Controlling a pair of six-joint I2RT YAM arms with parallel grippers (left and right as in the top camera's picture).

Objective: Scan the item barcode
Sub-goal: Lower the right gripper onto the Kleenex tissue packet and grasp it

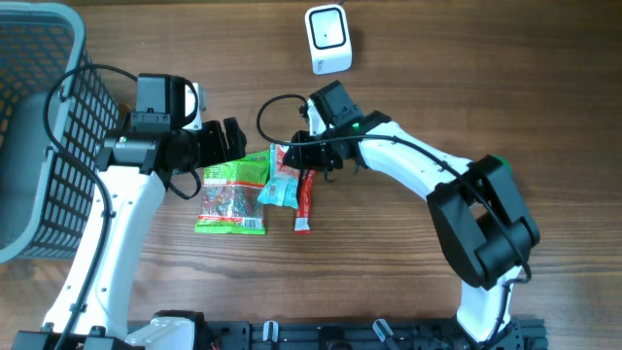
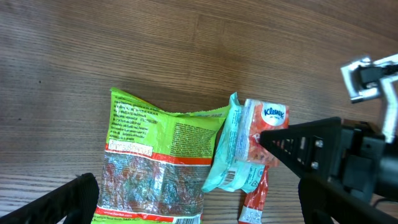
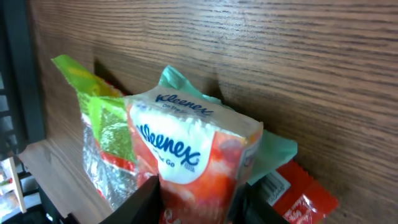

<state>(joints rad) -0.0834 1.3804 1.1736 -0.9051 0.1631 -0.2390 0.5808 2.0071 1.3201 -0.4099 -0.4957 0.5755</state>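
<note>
Right gripper [image 1: 294, 157] is closing on the tissue pack [image 3: 186, 149]; left gripper [image 1: 233, 140] gapes empty. Best lift straight, barcode facing the scanner [image 1: 328, 39].

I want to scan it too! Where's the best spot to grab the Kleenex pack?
Probably across its narrow width, jaws on the two long edges, coming from above. The Kleenex pack lies topmost, on the teal packet and red stick, so those edges stand clear.

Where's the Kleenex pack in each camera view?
Overhead: Kleenex pack sits just left of centre.
Left wrist: the pack is right of centre, partly hidden.
Right wrist: it fills the lower middle, close up.
Shared landmark: the green snack bag, on its left in every view.
</note>
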